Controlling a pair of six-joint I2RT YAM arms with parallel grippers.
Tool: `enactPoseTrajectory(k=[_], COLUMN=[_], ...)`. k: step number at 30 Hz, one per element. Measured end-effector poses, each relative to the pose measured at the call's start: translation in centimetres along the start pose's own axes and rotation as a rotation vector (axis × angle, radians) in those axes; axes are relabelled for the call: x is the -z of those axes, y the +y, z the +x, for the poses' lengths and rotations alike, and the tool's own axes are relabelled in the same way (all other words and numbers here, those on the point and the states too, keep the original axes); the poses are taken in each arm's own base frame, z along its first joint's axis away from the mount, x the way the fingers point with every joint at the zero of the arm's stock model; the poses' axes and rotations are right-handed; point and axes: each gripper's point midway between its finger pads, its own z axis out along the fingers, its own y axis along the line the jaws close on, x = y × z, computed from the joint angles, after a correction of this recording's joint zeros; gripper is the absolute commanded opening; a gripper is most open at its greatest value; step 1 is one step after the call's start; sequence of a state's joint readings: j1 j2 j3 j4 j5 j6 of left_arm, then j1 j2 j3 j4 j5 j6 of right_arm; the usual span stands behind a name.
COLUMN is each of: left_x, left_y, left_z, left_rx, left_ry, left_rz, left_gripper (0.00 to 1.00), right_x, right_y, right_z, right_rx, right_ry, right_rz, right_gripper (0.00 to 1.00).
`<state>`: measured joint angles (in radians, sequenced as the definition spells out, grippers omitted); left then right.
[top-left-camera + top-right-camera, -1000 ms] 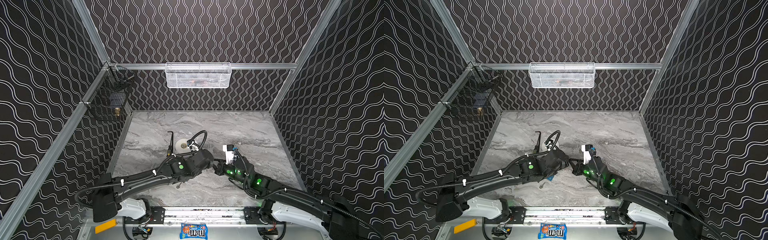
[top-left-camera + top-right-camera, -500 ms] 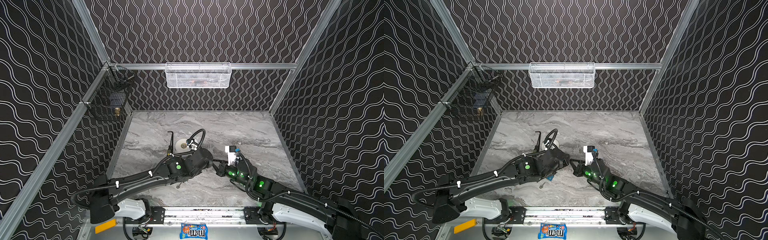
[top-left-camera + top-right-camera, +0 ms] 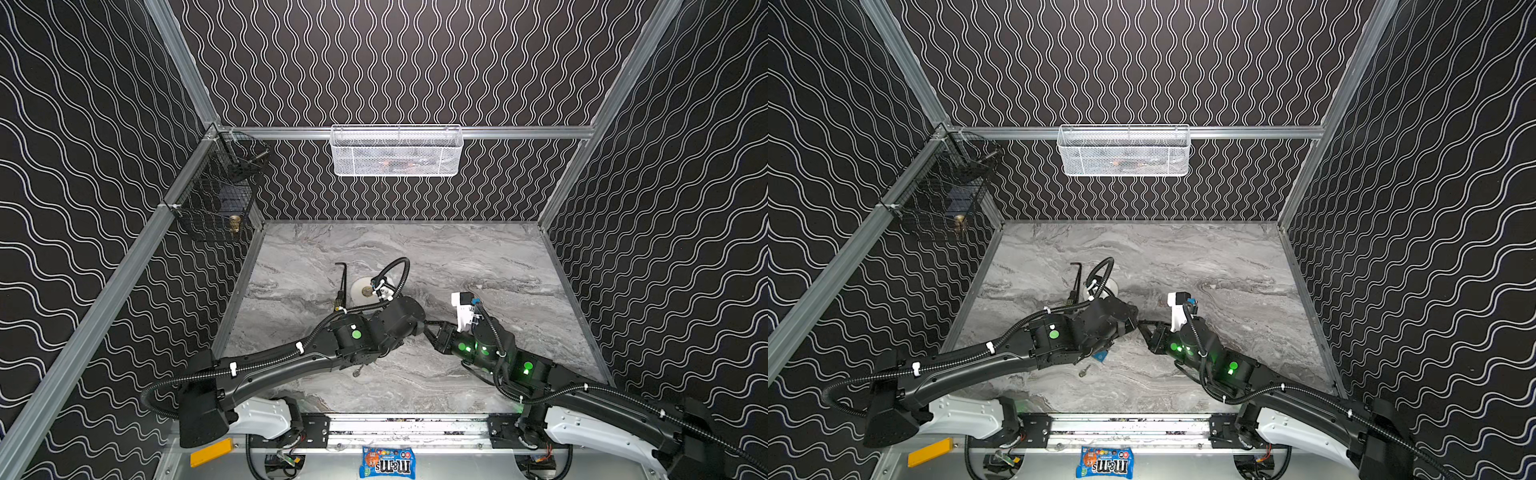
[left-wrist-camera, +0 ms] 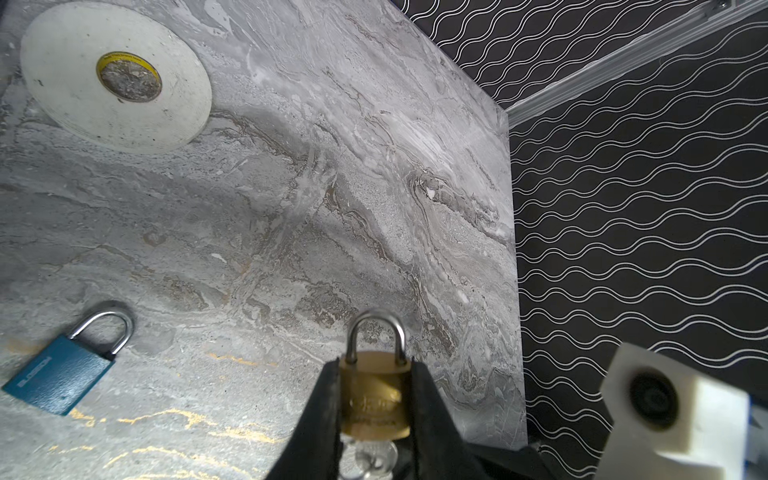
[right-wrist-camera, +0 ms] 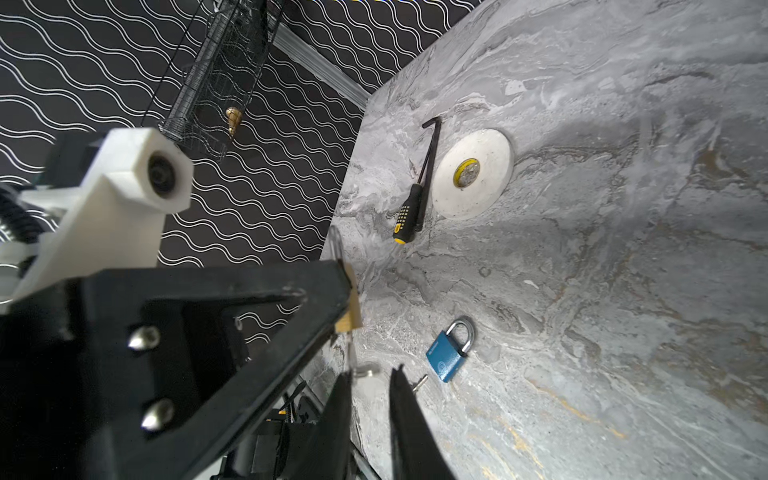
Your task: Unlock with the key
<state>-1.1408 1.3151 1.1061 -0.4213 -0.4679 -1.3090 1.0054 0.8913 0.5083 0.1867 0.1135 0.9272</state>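
While my right hand (image 5: 371, 374) sits narrowly open on nothing, the key (image 4: 374, 457) is just left of its tips, seated in the brass padlock (image 4: 372, 395) near end; axis looks roughly near-far. Left hand (image 4: 374, 368) clamps the padlock body over mid-desk (image 4: 291, 208).

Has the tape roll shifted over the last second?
No. In a top view the tape roll lies where it did, right beside the screwdriver and no nearer the left edge of the table.

key (image 4: 375, 457): blurred, cut by edge | brass padlock (image 4: 373, 399): hidden in both top views
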Motion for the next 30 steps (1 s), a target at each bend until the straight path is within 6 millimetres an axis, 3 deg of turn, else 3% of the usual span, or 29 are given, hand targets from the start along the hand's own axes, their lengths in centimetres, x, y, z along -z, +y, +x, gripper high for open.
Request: enactPoseTrajectory(k=[9,30], left_x=[-0.1,-0.1], left_y=[-0.1,-0.4], left_z=[0.0,-0.1], left_rx=[0.0,0.002], left_ry=[0.0,-0.001], left_rz=[-0.001,0.005], left_gripper=[0.0,0.0], right_x=[-0.6,-1.4], right_y=[0.9,-0.2], right_z=[0.0,-0.3], right_rx=[0.004,0.012], right_ry=[0.01,-0.012], right_rz=[-0.004,0.054], right_gripper=[0.21,0.1])
